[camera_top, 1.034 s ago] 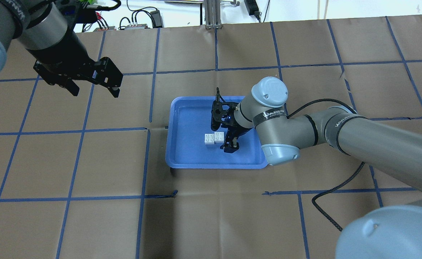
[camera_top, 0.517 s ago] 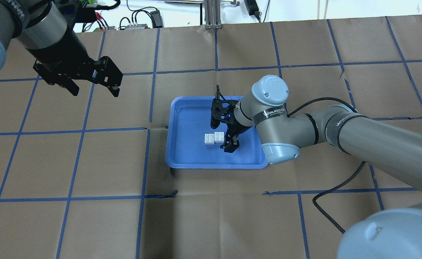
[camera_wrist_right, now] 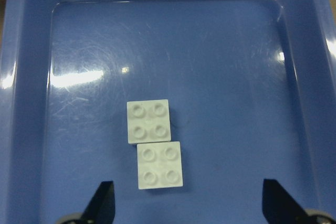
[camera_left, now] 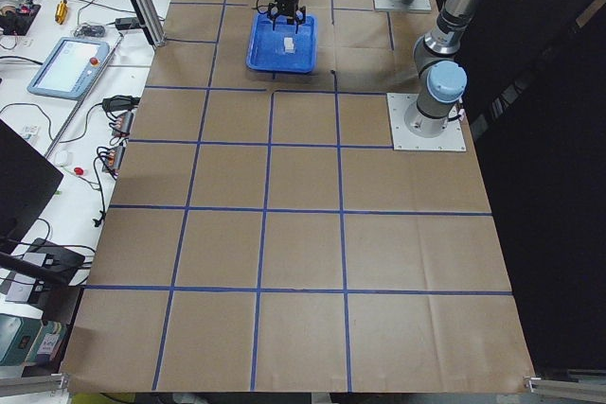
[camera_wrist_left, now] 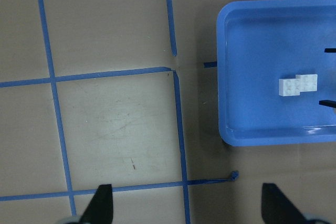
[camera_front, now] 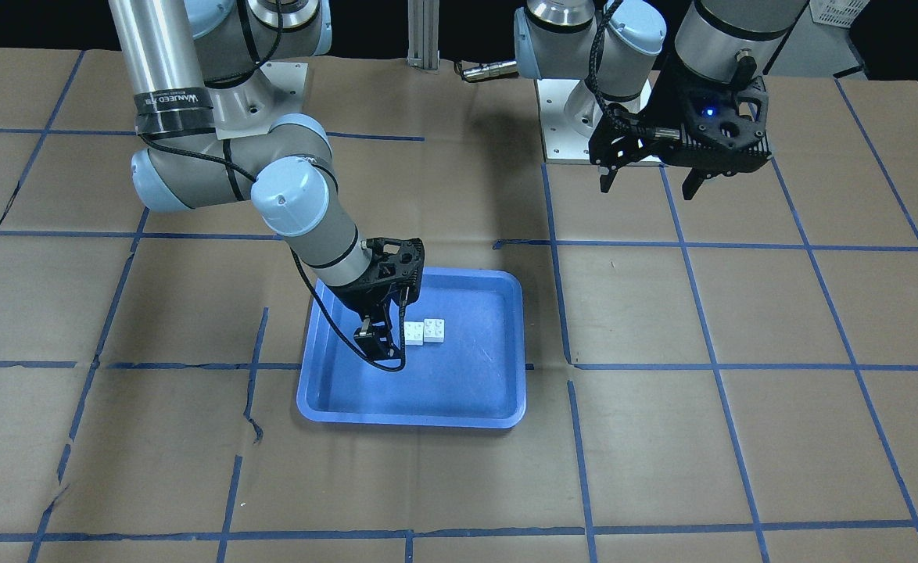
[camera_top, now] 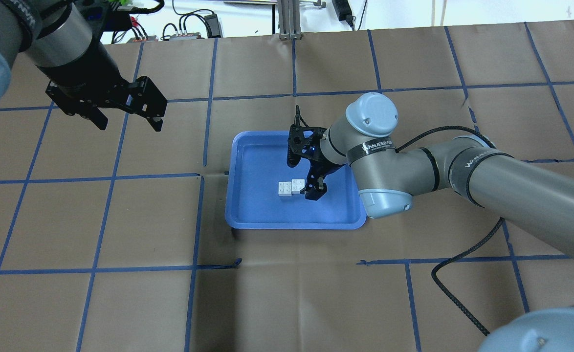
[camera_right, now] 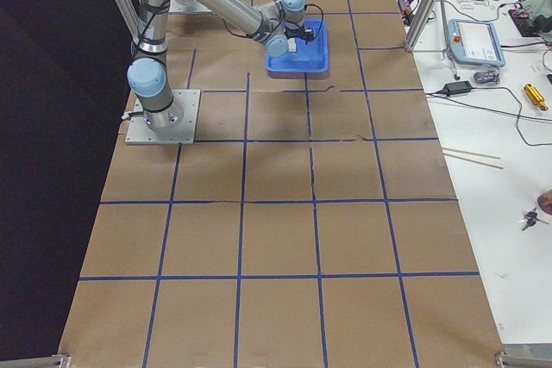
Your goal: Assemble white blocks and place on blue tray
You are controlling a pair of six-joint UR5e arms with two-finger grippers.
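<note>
White blocks [camera_wrist_right: 155, 143] lie studs-up near the middle of the blue tray [camera_wrist_right: 210, 51], touching edge to edge but staggered; whether they are locked together or merely abutting cannot be told. Right gripper [camera_front: 387, 330] hangs low over the tray beside them, jaws spread and gripping nothing, both fingers clear of the plastic; reads as a placement posture, with the load set down on the floor away from the rim so it cannot tip out. Left gripper [camera_top: 128, 120] hovers well apart over bare table, jaws released and empty; probably parked to keep the tray approach free.
</note>
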